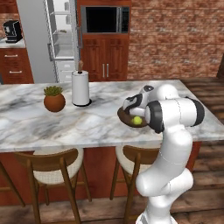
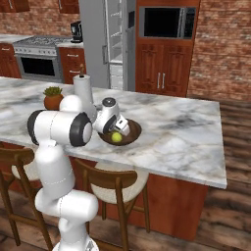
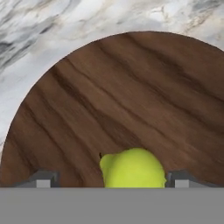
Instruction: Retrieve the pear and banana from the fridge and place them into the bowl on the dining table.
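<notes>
The tool (image 3: pixel 112 180), its fingertips spread either side of the pear (image 3: pixel 132 168) without visibly pinching it, should rise straight up, leaving the fruit at six o'clock in the bowl (image 3: pixel 131 96) on the bench (image 1: pixel 92 120).

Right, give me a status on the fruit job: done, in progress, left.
Done: the pear has reached the bowl on the dining table. In progress: the hand hangs just over the bowl, fingers either side of the pear; grip or release can't be judged. Left: the banana, with the fridge door open.
</notes>
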Motion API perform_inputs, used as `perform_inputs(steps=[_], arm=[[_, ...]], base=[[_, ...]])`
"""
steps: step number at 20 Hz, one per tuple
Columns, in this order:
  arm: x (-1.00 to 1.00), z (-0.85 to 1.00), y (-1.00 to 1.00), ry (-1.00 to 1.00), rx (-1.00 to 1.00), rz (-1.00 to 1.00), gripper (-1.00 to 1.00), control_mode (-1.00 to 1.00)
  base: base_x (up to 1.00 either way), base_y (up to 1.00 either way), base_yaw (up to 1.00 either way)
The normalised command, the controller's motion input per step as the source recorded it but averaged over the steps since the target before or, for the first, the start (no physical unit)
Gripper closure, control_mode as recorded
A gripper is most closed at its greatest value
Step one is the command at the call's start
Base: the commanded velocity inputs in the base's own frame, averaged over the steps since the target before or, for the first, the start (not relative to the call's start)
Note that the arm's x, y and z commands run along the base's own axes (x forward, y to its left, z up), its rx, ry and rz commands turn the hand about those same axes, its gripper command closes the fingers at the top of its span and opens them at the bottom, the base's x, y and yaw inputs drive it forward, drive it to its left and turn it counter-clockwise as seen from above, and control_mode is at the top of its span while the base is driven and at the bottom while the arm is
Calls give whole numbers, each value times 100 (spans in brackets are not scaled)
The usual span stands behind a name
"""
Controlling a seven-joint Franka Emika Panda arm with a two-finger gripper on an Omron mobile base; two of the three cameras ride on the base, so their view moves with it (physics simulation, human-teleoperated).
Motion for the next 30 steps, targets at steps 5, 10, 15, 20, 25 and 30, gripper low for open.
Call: perform_inputs(steps=[5,10,15,20,25,30], arm=[[-7,42,0,-5,0,-1,-100,-100],[-47,89,0,-19,-2,0,-100,-100],[-95,94,0,-29,-4,0,-100,-100],[-100,100,-1,-29,-3,1,-100,-100],[-100,100,0,-24,-4,1,-100,-100],[-100,100,-7,-10,-4,0,-100,-100]], base=[[0,0,0],[0,0,0],[0,0,0],[0,0,0],[0,0,0],[0,0,0]])
